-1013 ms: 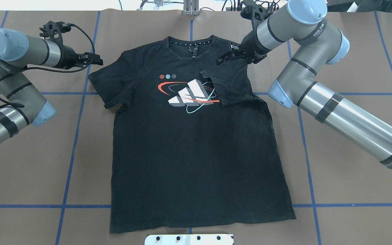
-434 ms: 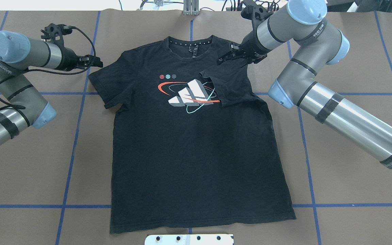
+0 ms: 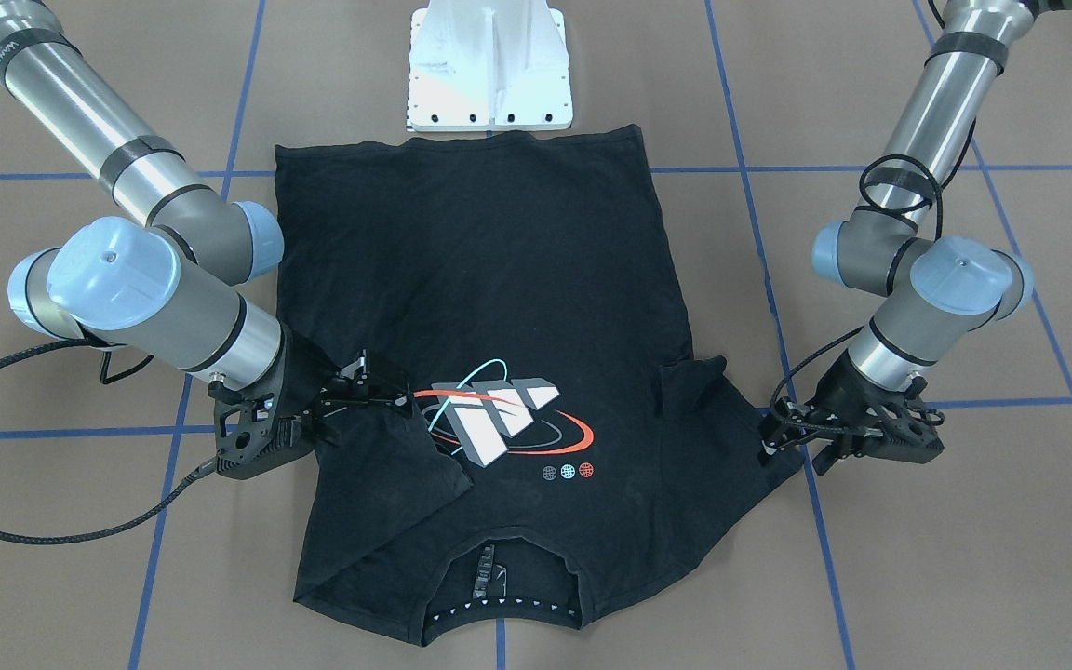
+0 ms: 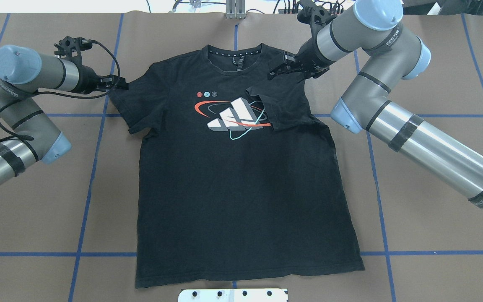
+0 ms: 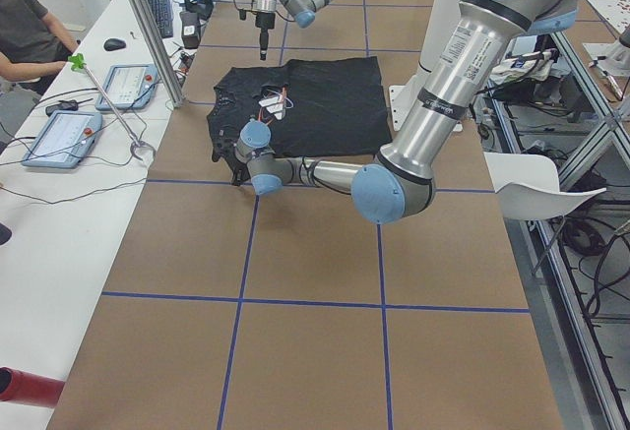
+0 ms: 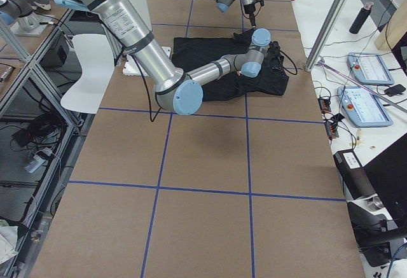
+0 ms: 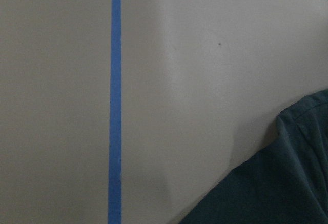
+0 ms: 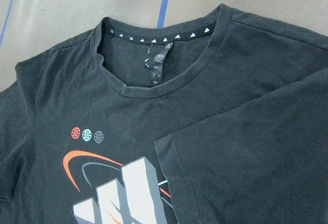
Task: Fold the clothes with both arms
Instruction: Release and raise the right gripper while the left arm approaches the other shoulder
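Observation:
The black T-shirt lies flat and print up on the brown table, collar at the far side. Its sleeve on my right is folded inward, and its corner covers the edge of the chest print. My right gripper hovers open over that shoulder with nothing between its fingers; the right wrist view looks down on the collar and the folded sleeve. My left gripper is low at the outer edge of the flat sleeve, apparently open. The left wrist view shows only the sleeve's edge.
The white bolted pedestal base stands just past the shirt's hem. Blue tape lines cross the table. In the exterior left view a side bench holds tablets and cables, with a seated person beside it.
My left gripper has moved slightly down, still at the edge of the flat sleeve. The right arm and the shirt have stayed put.

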Controlling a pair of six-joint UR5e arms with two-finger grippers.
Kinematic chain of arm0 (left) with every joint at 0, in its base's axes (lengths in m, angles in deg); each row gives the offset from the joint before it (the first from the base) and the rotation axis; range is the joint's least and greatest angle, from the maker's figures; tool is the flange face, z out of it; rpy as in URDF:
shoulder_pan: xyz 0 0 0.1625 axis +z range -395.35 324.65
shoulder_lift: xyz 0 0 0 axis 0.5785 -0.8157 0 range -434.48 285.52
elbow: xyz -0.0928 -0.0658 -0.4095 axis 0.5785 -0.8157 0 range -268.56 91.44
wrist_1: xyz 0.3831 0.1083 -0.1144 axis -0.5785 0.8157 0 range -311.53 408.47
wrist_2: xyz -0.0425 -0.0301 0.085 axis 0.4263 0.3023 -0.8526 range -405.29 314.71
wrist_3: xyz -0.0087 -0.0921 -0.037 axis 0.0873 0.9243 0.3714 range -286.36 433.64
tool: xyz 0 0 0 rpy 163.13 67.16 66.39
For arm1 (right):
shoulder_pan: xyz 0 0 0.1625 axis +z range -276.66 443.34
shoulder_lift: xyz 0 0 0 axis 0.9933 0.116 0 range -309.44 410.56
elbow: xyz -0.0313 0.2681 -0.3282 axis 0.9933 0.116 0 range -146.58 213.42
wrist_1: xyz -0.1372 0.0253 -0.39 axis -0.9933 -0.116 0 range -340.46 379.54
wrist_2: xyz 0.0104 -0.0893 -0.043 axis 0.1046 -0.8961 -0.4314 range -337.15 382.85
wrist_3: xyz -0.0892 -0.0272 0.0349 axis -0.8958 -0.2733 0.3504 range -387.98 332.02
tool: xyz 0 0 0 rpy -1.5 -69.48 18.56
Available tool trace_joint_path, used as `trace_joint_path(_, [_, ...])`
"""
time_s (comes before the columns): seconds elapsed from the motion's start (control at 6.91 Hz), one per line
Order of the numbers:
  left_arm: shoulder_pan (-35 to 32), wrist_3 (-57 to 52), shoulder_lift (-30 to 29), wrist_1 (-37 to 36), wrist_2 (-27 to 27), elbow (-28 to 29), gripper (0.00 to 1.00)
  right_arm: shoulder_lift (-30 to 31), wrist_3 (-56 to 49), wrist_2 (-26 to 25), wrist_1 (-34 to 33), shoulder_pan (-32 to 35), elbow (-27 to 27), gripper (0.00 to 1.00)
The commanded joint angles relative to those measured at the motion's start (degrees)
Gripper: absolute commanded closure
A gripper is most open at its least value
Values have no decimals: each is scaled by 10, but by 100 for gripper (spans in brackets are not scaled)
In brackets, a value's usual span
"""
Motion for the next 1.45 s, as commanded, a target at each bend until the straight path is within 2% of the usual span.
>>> trace_joint_path(0.0, [2,1,0,-3,0,0,26,0,0,0,0,1,0,1])
trace_joint_path(0.29, [2,0,1,-3,0,1,31,0,0,0,0,0,1,1])
trace_joint_path(1.01, [2,0,9,-3,0,0,31,1,0,0,0,0,1,1])
trace_joint_path(1.16, [2,1,9,-4,0,0,36,1,0,0,0,0,1,1])
trace_joint_path(1.3, [2,1,8,-4,1,-1,45,1,0,0,0,0,1,1])
